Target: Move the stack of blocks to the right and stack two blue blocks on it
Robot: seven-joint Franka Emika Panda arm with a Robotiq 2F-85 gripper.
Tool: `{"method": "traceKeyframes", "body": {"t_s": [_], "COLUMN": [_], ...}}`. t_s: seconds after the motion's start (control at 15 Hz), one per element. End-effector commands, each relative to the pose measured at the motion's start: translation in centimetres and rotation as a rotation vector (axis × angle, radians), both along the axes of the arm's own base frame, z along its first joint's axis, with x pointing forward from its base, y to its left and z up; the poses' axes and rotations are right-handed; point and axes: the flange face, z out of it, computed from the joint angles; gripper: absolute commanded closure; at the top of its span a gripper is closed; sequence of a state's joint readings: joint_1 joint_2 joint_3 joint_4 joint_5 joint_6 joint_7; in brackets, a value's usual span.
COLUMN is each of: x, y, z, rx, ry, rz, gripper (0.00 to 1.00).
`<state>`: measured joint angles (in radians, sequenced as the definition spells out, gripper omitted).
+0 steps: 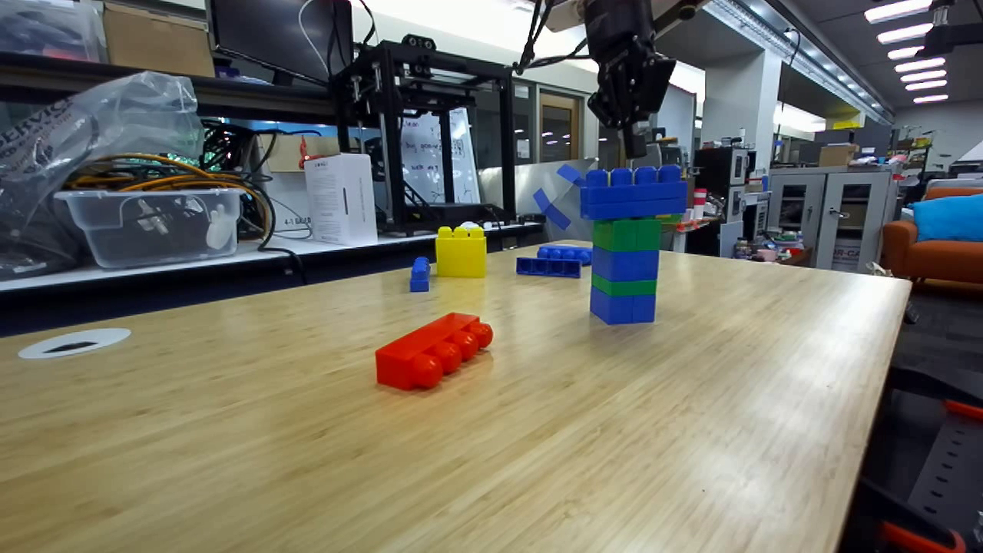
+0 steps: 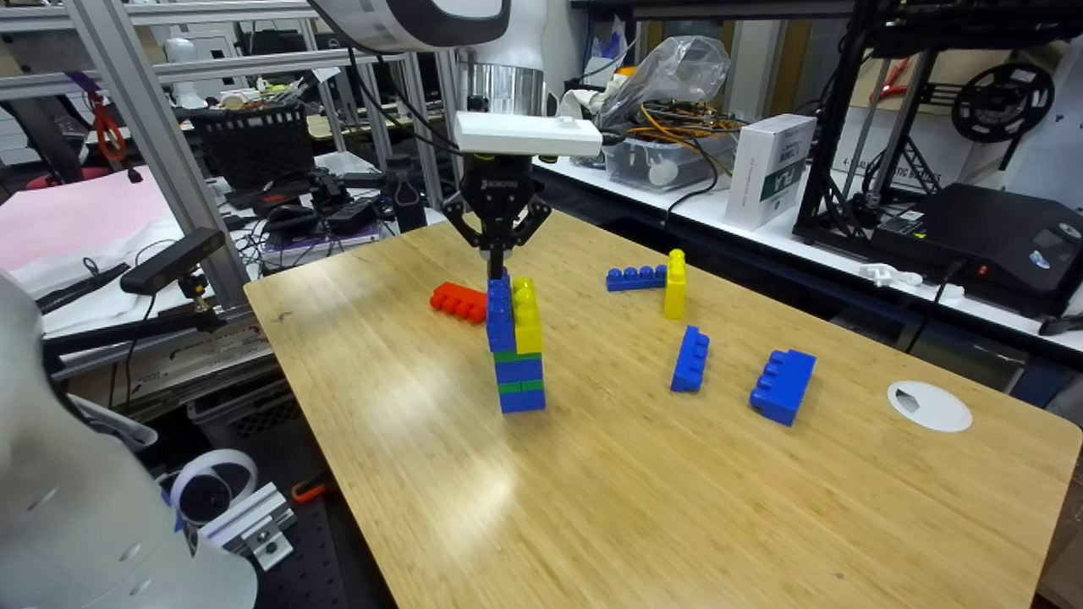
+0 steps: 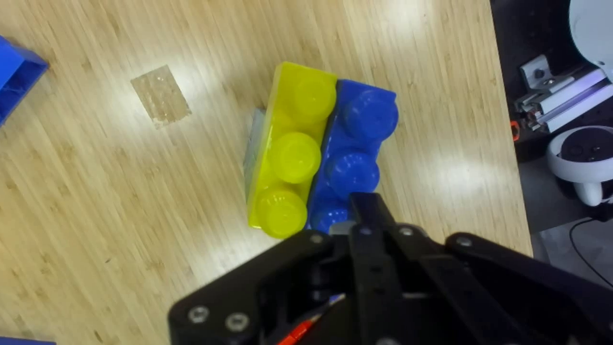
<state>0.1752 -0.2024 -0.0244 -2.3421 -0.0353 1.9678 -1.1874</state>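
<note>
The gripper [image 2: 497,264], its fingers together and holding nothing, hangs just above the blue block [image 2: 501,326] atop the stack [image 2: 519,372].

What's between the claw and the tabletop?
The block tower, topped by a blue brick and a yellow brick; shows in an exterior view.

Table [image 2: 592,507] — tower [image 2: 519,370], blue bricks [image 2: 783,387], red brick [image 1: 428,347]

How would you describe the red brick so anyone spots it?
On the wooden table stands a brick tower. In an exterior view, left of it and nearer the camera, the red brick lies on its side. Colour sets it apart: no other brick is red.
</note>
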Motion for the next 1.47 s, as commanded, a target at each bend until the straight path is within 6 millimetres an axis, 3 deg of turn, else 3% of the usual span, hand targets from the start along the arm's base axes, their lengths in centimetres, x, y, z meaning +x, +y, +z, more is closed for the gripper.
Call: {"method": "traceKeyframes", "body": {"t_s": [0.0,0.93,1.2,1.4], "x": [-0.2,-1.0,-1.4,-2.7], "y": [-0.5,-0.6,-0.2,0.4], "z": [-0.8,-3.1,-1.8,1.4], "rx": [-0.004,0.003,0.001,-0.004], "ry": [0.007,0.002,-0.011,-0.056], "rz": [0.023,0.058,0.077,0.097], "gripper": [1.0,1.0,1.0,1.0]}}
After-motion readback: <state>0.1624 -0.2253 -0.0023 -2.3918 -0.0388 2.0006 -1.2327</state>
